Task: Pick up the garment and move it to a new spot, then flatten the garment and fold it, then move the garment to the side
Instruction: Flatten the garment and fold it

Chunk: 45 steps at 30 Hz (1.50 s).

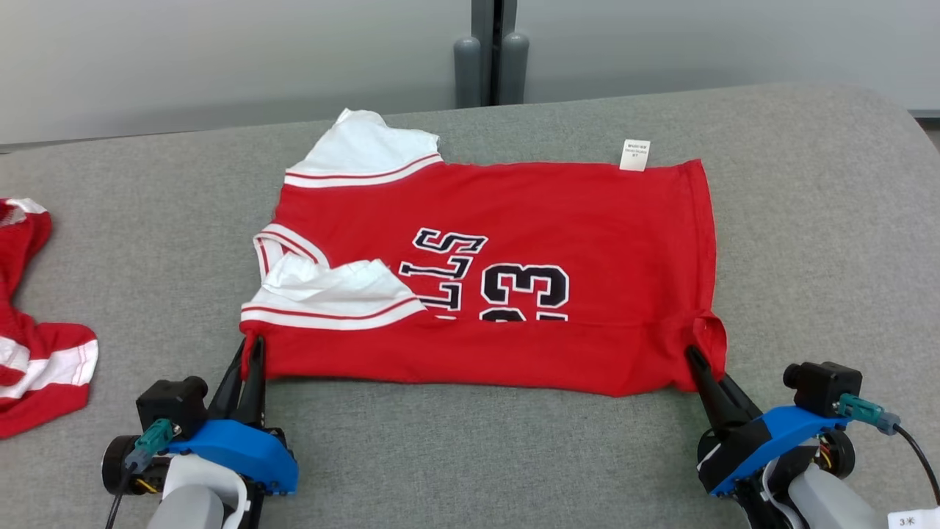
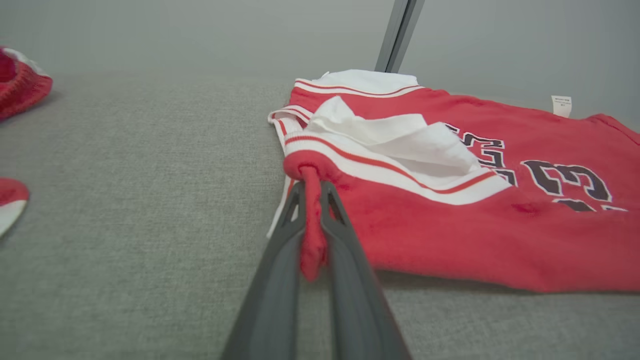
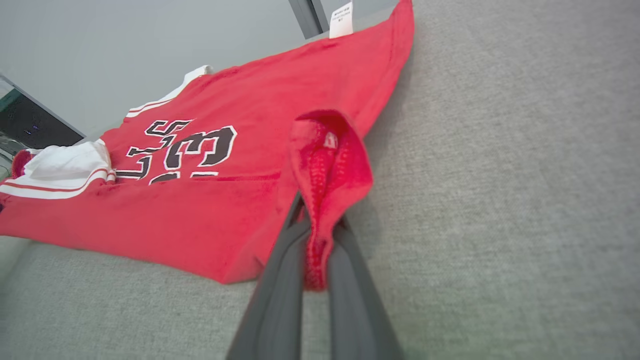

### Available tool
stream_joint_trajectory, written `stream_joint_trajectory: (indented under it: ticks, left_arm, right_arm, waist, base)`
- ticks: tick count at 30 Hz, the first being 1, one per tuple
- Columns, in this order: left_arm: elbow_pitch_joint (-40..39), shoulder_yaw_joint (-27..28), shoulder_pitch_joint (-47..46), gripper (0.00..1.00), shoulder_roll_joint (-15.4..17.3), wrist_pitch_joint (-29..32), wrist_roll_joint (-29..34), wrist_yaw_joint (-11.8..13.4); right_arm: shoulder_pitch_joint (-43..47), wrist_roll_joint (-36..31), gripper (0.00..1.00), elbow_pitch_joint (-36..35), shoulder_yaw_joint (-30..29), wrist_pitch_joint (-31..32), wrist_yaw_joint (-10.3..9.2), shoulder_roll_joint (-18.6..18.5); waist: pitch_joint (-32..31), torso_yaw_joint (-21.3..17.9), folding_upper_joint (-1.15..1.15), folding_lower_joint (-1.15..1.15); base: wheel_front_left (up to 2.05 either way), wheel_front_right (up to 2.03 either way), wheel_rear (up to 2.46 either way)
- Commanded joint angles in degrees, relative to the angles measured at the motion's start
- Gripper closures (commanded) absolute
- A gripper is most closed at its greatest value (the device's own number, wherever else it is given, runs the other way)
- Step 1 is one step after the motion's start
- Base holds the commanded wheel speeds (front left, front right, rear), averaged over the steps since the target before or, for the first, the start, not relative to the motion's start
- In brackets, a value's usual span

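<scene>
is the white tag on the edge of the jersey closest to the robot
No, the white tag sticks out from the far edge of the red jersey, on the side away from the robot.

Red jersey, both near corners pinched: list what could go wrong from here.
1. The left gripper and right gripper each pinch only a small bunch of the jersey hem, so a corner may slip when lifted.
2. The crumpled white sleeve could get folded in unevenly.
3. A second red garment lies at left and might snag.
</scene>
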Motion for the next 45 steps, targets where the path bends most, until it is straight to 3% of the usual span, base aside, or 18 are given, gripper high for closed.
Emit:
stream_joint_trajectory:
  ticks: [1, 20, 26, 27, 28, 29, 34, 45]
  left_arm:
    - [-1.1, 0.5, 1.6, 1.00, -0.1, 0.1, 0.4, 0.0]
    - [-13.3, 2.8, 20.1, 1.00, -2.9, 0.0, 1.3, 1.7]
    - [-14.0, 2.5, 22.6, 1.00, -2.9, 0.2, 0.4, 1.9]
    - [-13.7, 2.4, 22.6, 1.00, -3.0, 0.2, 0.3, 1.9]
    - [-13.6, 2.5, 22.3, 0.27, -3.2, 0.2, 0.3, 1.9]
    - [-13.5, 2.5, 21.9, 0.00, -3.2, 0.1, 0.4, 2.0]
    - [-13.8, 2.8, 19.6, 0.00, -4.0, 0.0, 0.8, 2.2]
    - [-26.0, 8.6, 16.7, 0.00, -6.6, -0.1, 6.2, 2.4]
  right_arm:
    - [1.3, 0.3, 1.00, -0.5, -0.2, -0.2, 0.03, -0.4]
    - [15.7, -0.6, 1.00, -11.0, -4.6, 1.6, 0.03, -3.7]
    - [20.6, -2.1, 1.00, -15.0, -8.0, 6.1, 0.03, -1.9]
    - [20.8, -2.6, 0.82, -15.3, -8.6, 6.6, 0.03, -1.6]
    - [21.1, -2.9, 0.35, -15.4, -8.9, 7.1, 0.03, -1.2]
    - [21.3, -3.3, 0.00, -15.6, -9.3, 7.4, 0.03, -0.7]
    - [20.7, -6.8, 0.00, -17.0, -13.1, 5.5, 0.03, 0.2]
    - [16.2, -15.7, 0.00, -22.8, -20.1, 0.3, 0.03, 3.1]
  waist:
    - [-0.6, 0.4, -0.01, -0.01]
    - [-7.3, 4.1, -0.01, -0.01]
    - [-7.3, 4.3, -0.01, -0.01]
    - [-7.2, 4.3, -0.01, -0.01]
    - [-7.1, 4.3, -0.01, -0.01]
    - [-7.0, 4.3, -0.01, -0.01]
    - [-6.6, 4.0, -0.01, -0.01]
    - [-6.1, 1.9, -0.01, -0.01]
  base:
    - [0.00, 0.00, 0.00]
    - [0.00, 0.00, 0.00]
    - [0.00, 0.00, 0.00]
    - [0.00, 0.00, 0.00]
    - [0.00, 0.00, 0.00]
    - [0.00, 0.00, 0.00]
    - [0.00, 0.00, 0.00]
    - [0.00, 0.00, 0.00]
